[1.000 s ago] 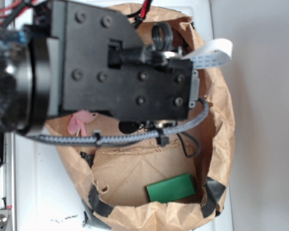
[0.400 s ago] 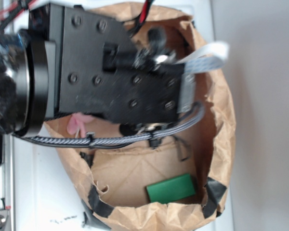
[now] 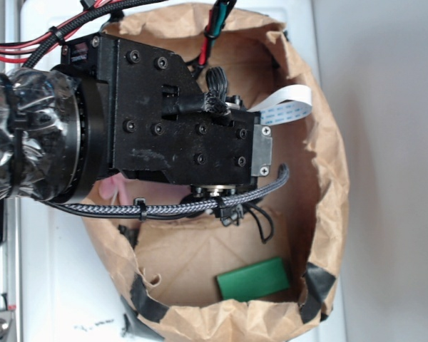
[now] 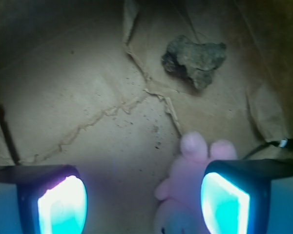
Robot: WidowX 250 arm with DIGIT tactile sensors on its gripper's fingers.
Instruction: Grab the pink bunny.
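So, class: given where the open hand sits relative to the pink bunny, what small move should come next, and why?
Probably a small sideways shift toward the pink bunny. In the wrist view the hand is open, but the bunny sits beside one finger rather than centred in the gap.

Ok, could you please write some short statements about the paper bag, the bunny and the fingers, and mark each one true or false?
1. The fingers are shut on the pink bunny. False: they stand apart, and the bunny lies against the inner side of one of them.
2. The green block lies inside the paper bag. True.
3. The brown lump touches the bunny. False: bare paper lies between them.
4. In the exterior view the arm hides most of the bunny. True: only a pink edge shows.
5. The bag's rim carries black tape. True.
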